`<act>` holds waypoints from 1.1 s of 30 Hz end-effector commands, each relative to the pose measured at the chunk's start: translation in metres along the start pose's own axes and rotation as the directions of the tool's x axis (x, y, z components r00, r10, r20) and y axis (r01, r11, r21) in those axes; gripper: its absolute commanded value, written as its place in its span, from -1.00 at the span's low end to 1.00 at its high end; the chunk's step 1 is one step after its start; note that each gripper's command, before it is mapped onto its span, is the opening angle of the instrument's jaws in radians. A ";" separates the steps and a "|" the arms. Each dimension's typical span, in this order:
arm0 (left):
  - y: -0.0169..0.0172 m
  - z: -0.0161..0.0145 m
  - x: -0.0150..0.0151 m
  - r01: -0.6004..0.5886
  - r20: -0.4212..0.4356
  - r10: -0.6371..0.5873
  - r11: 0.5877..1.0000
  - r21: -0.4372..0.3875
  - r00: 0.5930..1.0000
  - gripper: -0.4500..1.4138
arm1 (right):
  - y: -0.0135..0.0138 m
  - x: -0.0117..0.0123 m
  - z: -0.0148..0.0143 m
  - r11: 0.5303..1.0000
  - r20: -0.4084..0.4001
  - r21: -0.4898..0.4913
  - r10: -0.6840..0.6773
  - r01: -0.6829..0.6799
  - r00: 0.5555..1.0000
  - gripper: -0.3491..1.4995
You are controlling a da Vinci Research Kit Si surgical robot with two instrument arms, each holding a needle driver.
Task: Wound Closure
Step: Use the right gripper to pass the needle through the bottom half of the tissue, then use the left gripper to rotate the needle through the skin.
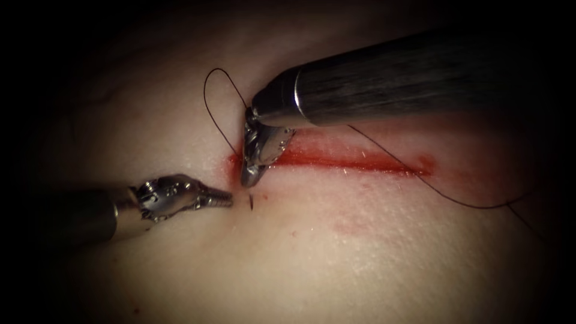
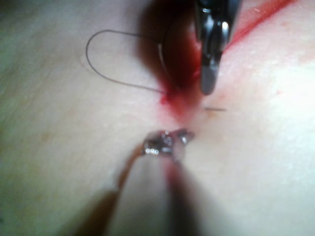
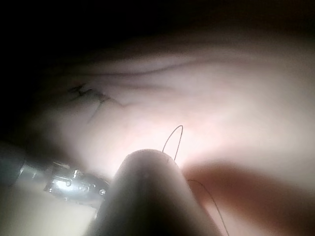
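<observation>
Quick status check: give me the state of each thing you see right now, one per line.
Left claw: shut, holds nothing, tip beside the needle.
Right claw: tip down at the cut's left end; hold unclear.
Needle: in the tissue, a short dark piece showing just below the cut.
Thread: slack, looped above the cut, trailing right across it.
Cut: open, red fluid along it.
Tissue: lying flat.

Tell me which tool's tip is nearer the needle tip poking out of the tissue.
Right, narrowly. The left tool sits just left of the needle tip, jaws shut, holding nothing. The right tool points down just above it, at the cut's left end.
</observation>
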 end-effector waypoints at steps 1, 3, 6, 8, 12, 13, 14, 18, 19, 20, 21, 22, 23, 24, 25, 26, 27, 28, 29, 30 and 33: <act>-0.0001 0.0010 -0.0002 0.000 -0.001 0.000 1.000 -0.003 1.000 -0.87 | 0.0003 0.0004 0.0000 1.000 -0.032 0.030 -0.004 0.005 0.999 -1.00; -0.0001 0.0010 -0.0002 0.000 -0.001 0.000 1.000 -0.003 1.000 -0.87 | 0.0005 0.0004 -0.0008 0.998 -0.051 0.057 -0.005 0.008 0.999 -0.93; -0.0001 0.0010 -0.0002 0.000 -0.001 0.000 1.000 -0.003 1.000 -0.85 | 0.0010 -0.0003 -0.0026 0.992 -0.106 0.128 -0.002 0.016 0.994 -0.58; -0.0001 0.0012 0.0000 -0.034 -0.001 0.034 0.999 -0.005 0.999 -0.78 | 0.0015 -0.0018 -0.0050 0.978 -0.182 0.203 -0.007 0.045 0.983 -0.15; 0.0003 0.0018 0.0007 -0.148 -0.002 0.148 0.989 -0.016 0.989 -0.57 | 0.0027 -0.0055 -0.0087 0.935 -0.322 0.323 -0.035 0.144 0.946 0.42; 0.0005 0.0018 0.0009 -0.176 -0.009 0.176 0.984 -0.017 0.984 -0.53 | 0.0030 -0.0061 -0.0091 0.928 -0.352 0.329 -0.050 0.174 0.935 0.54; 0.0008 0.0020 0.0013 -0.210 -0.020 0.210 0.977 -0.022 0.978 -0.48 | 0.0034 -0.0065 -0.0095 0.921 -0.378 0.332 -0.067 0.202 0.923 0.65; 0.0020 0.0026 0.0024 -0.316 -0.062 0.314 0.948 -0.027 0.947 -0.23 | 0.0050 -0.0077 -0.0100 0.881 -0.508 0.323 -0.146 0.345 0.849 0.78; 0.0023 0.0028 0.0026 -0.341 -0.070 0.338 0.940 -0.027 0.938 -0.18 | 0.0052 -0.0078 -0.0099 0.877 -0.539 0.306 -0.161 0.370 0.827 0.80; 0.0029 0.0031 0.0030 -0.385 -0.087 0.381 0.923 -0.029 0.921 -0.10 | 0.0055 -0.0079 -0.0095 0.861 -0.575 0.264 -0.223 0.436 0.788 0.80; 0.0033 0.0034 0.0032 -0.433 -0.096 0.429 0.901 -0.027 0.898 -0.07 | 0.0057 -0.0079 -0.0092 0.830 -0.609 0.197 -0.315 0.523 0.728 0.80; 0.0035 0.0034 0.0032 -0.440 -0.100 0.436 0.897 -0.027 0.894 -0.06 | 0.0059 -0.0079 -0.0091 0.809 -0.623 0.159 -0.363 0.566 0.693 0.80; 0.0036 0.0034 0.0033 -0.453 -0.102 0.448 0.891 -0.028 0.888 -0.06 | 0.0061 -0.0079 -0.0089 0.783 -0.635 0.117 -0.413 0.611 0.652 0.80; 0.0037 0.0034 0.0033 -0.460 -0.103 0.455 0.887 -0.029 0.885 -0.06 | 0.0062 -0.0080 -0.0089 0.768 -0.641 0.094 -0.441 0.634 0.629 0.80; 0.0038 0.0034 0.0033 -0.473 -0.104 0.467 0.881 -0.030 0.878 -0.07 | 0.0065 -0.0080 -0.0088 0.759 -0.643 0.083 -0.454 0.646 0.617 0.80; 0.0039 0.0033 0.0033 -0.499 -0.108 0.494 0.866 -0.027 0.863 -0.09 | 0.0068 -0.0080 -0.0088 0.753 -0.644 0.075 -0.464 0.654 0.608 0.80; 0.0039 0.0031 0.0033 -0.506 -0.111 0.500 0.862 -0.031 0.859 -0.10 | 0.0071 -0.0080 -0.0088 0.744 -0.646 0.063 -0.477 0.665 0.596 0.80; 0.0040 0.0029 0.0033 -0.512 -0.114 0.506 0.859 -0.029 0.855 -0.11 | 0.0074 -0.0080 -0.0088 0.746 -0.646 0.061 -0.477 0.663 0.596 0.78; 0.0040 0.0027 0.0033 -0.517 -0.115 0.511 0.856 -0.024 0.852 -0.12 | 0.0080 -0.0080 -0.0088 0.747 -0.649 0.050 -0.480 0.663 0.590 0.78; 0.0041 0.0025 0.0033 -0.517 -0.112 0.512 0.856 -0.021 0.852 -0.14 | 0.0083 -0.0079 -0.0089 0.752 -0.655 0.042 -0.476 0.658 0.587 0.78; 0.0042 0.0017 0.0032 -0.520 -0.106 0.516 0.854 -0.012 0.850 -0.24 | 0.0096 -0.0079 -0.0090 0.766 -0.670 0.022 -0.466 0.642 0.579 0.78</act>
